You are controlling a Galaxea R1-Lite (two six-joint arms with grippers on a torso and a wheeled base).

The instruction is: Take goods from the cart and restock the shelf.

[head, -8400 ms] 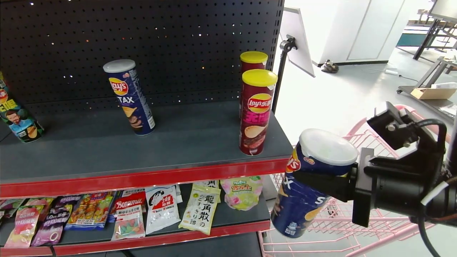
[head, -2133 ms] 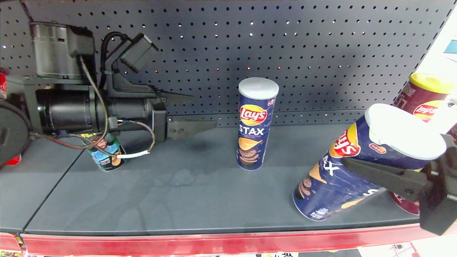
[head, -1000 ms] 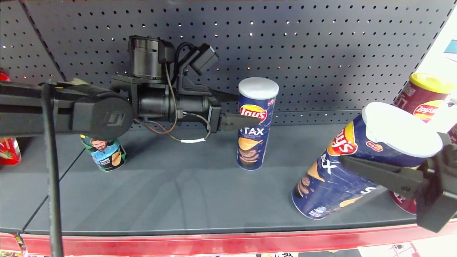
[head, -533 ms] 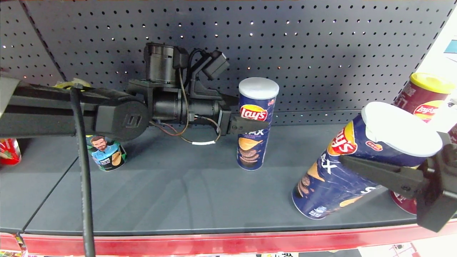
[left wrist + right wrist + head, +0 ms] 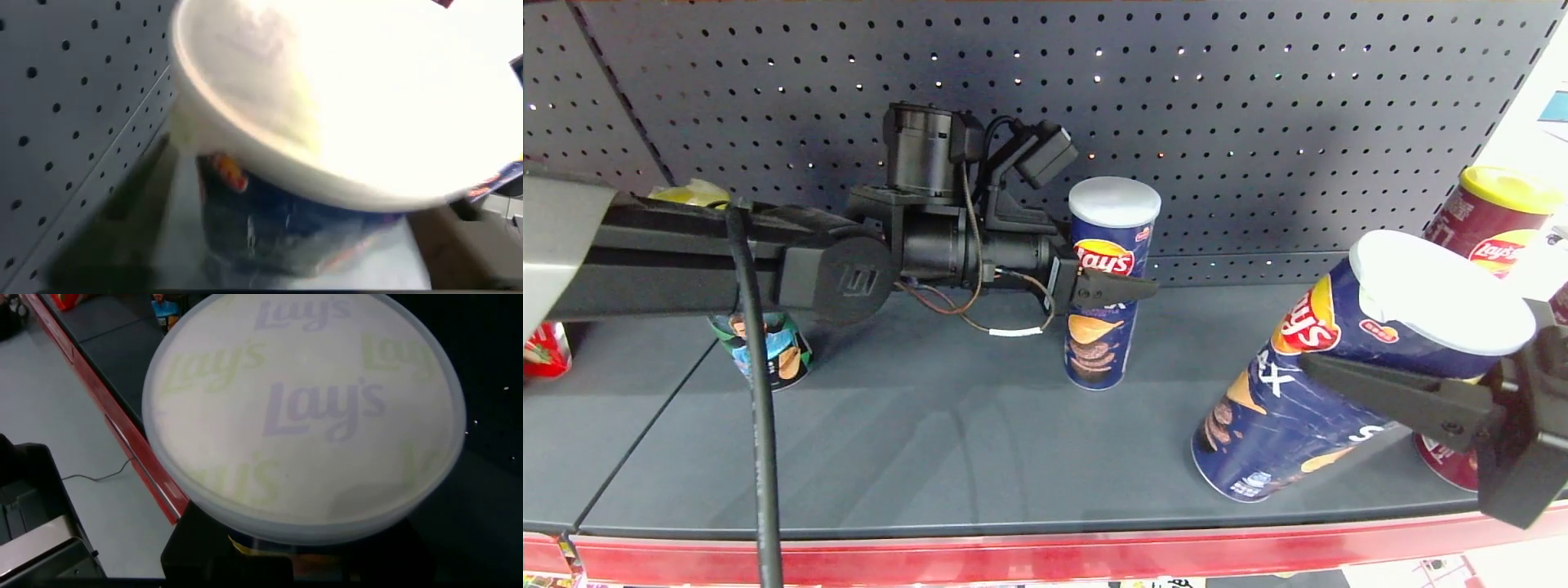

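Note:
A blue chip can with a white lid (image 5: 1104,282) stands upright at the middle back of the dark shelf (image 5: 947,441). My left gripper (image 5: 1123,273) comes in from the left and is open around its upper half. One finger (image 5: 1117,288) crosses the can's front and the other is hidden behind it. The left wrist view has this can's lid (image 5: 343,98) close up. My right gripper (image 5: 1331,347) is shut on a second blue chip can (image 5: 1282,408), which tilts right, its bottom edge on the shelf near the front right. Its lid (image 5: 302,416) is close in the right wrist view.
A red can with a yellow lid (image 5: 1494,216) stands just behind the held can at the far right. A small green can (image 5: 768,355) sits under my left arm. The pegboard wall (image 5: 1258,122) closes the back and a red lip (image 5: 1045,555) edges the front. Bare shelf lies between the two blue cans.
My left arm has slid right along the shelf until its fingers straddle the standing blue can. The right gripper and its tilted can have hardly moved. Earlier the head view shifted from cart to shelf.

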